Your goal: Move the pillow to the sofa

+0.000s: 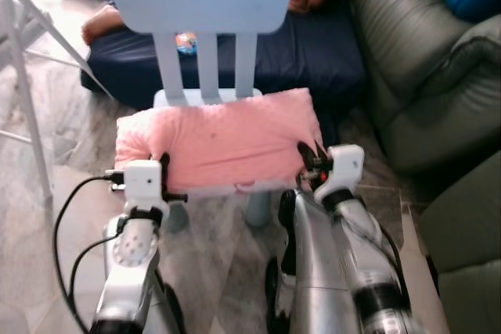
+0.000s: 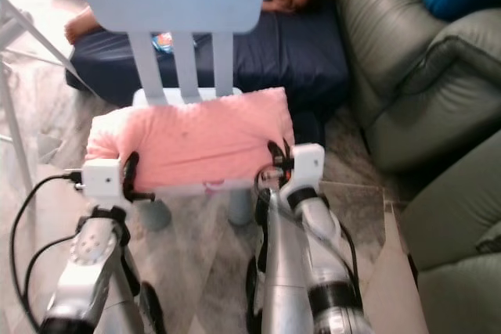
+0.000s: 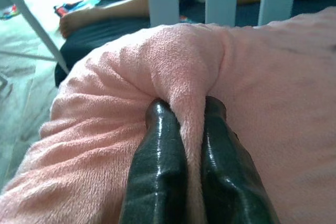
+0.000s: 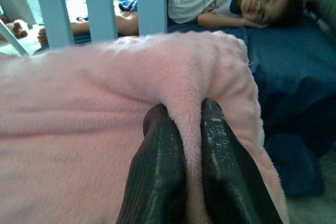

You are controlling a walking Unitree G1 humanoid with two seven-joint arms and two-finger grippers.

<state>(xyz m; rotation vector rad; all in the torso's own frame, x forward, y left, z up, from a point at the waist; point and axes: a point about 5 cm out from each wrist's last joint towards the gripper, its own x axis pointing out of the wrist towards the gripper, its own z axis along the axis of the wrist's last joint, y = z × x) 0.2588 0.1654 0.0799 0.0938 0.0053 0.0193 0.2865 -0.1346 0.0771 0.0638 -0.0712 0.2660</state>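
- The pink pillow [image 1: 223,146] lies across the seat of a light blue chair [image 1: 205,5], its long side running along the seat's front edge and its ends overhanging both side edges.
- The left end effector [image 1: 164,174] is at the pillow's front left corner, clenched on a fold of the pink fabric; in the left wrist view the two black fingers [image 3: 157,166] pinch a ridge of plush between them.
- The right end effector [image 1: 307,160] is at the pillow's front right corner, likewise grasping the pillow; in the right wrist view its fingers [image 4: 160,171] squeeze a raised fold near the right end.
- The chair's slatted back stands just behind the pillow.
- Beyond the chair a person [image 4: 220,1] lies on a dark blue mattress [image 1: 313,52] on the floor.
- A grey-green sofa [image 1: 423,76] stands to the right of the chair and mattress, well apart from the pillow.
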